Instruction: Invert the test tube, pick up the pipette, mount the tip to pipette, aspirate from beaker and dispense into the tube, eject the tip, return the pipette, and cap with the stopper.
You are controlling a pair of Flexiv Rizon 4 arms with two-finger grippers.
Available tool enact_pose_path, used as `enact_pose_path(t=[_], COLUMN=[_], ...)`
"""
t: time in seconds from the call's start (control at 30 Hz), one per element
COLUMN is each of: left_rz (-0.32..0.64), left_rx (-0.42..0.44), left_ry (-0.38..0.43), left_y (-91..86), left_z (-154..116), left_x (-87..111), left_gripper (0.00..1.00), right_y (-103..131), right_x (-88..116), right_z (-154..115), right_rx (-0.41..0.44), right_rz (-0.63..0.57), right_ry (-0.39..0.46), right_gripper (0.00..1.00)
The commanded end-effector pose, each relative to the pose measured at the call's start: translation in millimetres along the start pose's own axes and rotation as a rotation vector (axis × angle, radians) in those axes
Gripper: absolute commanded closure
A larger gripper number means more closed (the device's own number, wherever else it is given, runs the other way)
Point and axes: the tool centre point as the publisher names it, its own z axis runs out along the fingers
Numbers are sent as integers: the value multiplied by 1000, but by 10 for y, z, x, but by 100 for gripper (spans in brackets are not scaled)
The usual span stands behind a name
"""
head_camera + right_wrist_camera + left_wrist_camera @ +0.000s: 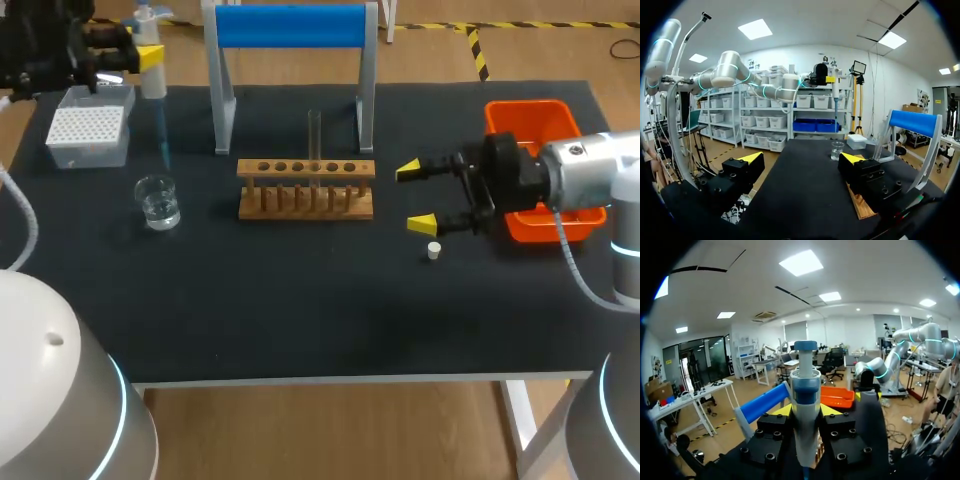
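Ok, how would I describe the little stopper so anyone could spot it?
Start at the wooden rack in the middle of the dark table and look toward the orange bin. Between them, just beside the open right gripper, lies the stopper: a tiny white plug alone on the bare cloth, the smallest thing there.

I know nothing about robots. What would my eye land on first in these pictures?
Probably the colours: a bright orange bin on the table's right side and a blue-barred stand behind the wooden rack in the middle. Next, the right end effector, its yellow-tipped fingers open beside a small white stopper. At the far left, the left end effector grips a pipette near a white tip box.
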Motion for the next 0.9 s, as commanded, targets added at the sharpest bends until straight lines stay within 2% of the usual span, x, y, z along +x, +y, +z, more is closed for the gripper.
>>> enact_pose_path(t=[0.03,0.67,0.9], left_rz=[6,2,-3], left_rx=[15,13,19], left_ry=[-1,-27,-31], left_y=[59,202,229], left_z=[-128,-145,-153], left_x=[-44,-237,-246], left_gripper=[100,100,100], right_y=[6,6,6], right_x=[7,7,7], right_z=[-8,-8,-8], right_rx=[2,2,2], right_rz=[0,0,0], right_ry=[0,0,0], right_gripper=[0,0,0])
